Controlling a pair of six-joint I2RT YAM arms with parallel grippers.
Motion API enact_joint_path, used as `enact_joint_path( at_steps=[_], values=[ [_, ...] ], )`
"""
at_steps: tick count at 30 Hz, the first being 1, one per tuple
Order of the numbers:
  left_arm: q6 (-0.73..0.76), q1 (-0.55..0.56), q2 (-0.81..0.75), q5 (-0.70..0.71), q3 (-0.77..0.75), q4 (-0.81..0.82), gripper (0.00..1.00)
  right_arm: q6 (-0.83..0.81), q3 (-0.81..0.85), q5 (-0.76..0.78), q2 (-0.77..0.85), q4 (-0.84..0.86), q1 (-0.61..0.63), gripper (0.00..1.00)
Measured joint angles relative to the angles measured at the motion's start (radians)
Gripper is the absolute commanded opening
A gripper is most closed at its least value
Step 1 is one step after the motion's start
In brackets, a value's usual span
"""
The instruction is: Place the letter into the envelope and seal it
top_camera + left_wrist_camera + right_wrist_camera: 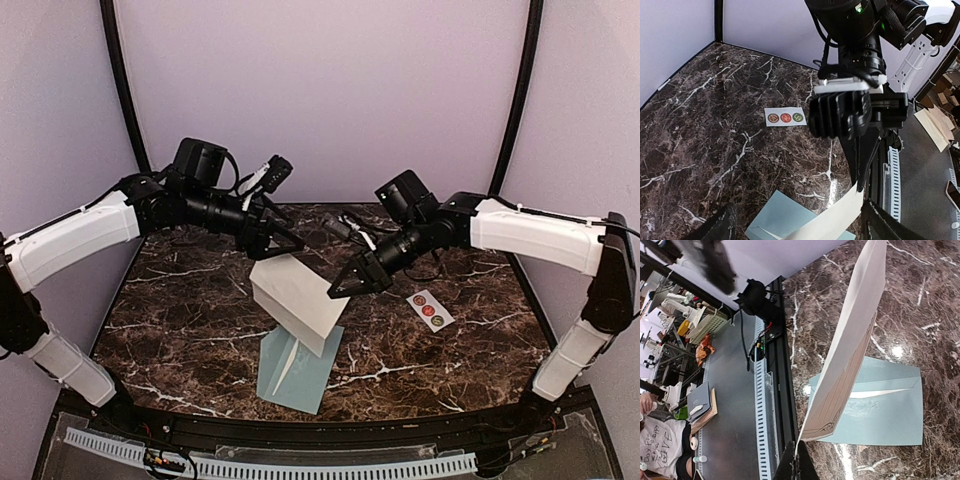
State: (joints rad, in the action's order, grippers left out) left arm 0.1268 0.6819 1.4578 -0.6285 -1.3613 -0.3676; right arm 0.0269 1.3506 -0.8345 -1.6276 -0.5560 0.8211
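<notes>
The right fingers point(350, 280) are pinching shut on the right edge of the letter point(298, 293), a folded sheet of white paper, and are holding it up off the table point(180, 300) with its face tilted. In the right wrist view the letter point(850, 340) is standing nearly on edge, and its lower corner is running down into the closed fingers point(797, 467) at the bottom of the frame.

The left fingers point(285, 240) are standing wide open at the letter's upper left corner. In the left wrist view the two tips point(717, 227) are sitting far apart at the bottom of the frame, with the paper point(825, 225) passing between them and gripped by neither. The same view is looking straight at the right fingers point(862, 165), which are tapering down onto the sheet.

The envelope point(295, 370) is lying flat on the table near its front edge, just below the raised letter, with a whitish wedge showing across its pale teal face point(880, 410). Whether the letter's lower edge is touching it I cannot tell, though from above the two are overlapping.

A small white strip of round stickers point(431, 309) is lying on the table to the right, apart from the envelope.
</notes>
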Motion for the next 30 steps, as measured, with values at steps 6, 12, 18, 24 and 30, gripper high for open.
enact_joint_path(
  at_steps=[6,12,18,24,30],
  values=[
    [0.003,0.000,0.006,-0.072,0.000,-0.064,0.82,-0.030,0.000,-0.076,0.047,-0.029,0.002,0.00],
    [-0.010,0.000,0.002,-0.094,0.018,-0.104,0.73,-0.048,0.000,-0.086,0.073,-0.057,0.004,0.00],
    [-0.033,-0.009,-0.027,-0.074,0.072,-0.117,0.83,-0.058,0.000,-0.072,0.085,-0.095,0.004,0.00],
    [-0.082,-0.028,-0.131,0.171,0.136,-0.078,0.95,-0.022,-0.001,0.002,0.103,-0.082,0.004,0.00],
    [-0.201,-0.039,-0.301,0.395,0.186,0.035,0.94,0.096,-0.053,0.141,0.143,0.065,0.002,0.00]
  ],
)
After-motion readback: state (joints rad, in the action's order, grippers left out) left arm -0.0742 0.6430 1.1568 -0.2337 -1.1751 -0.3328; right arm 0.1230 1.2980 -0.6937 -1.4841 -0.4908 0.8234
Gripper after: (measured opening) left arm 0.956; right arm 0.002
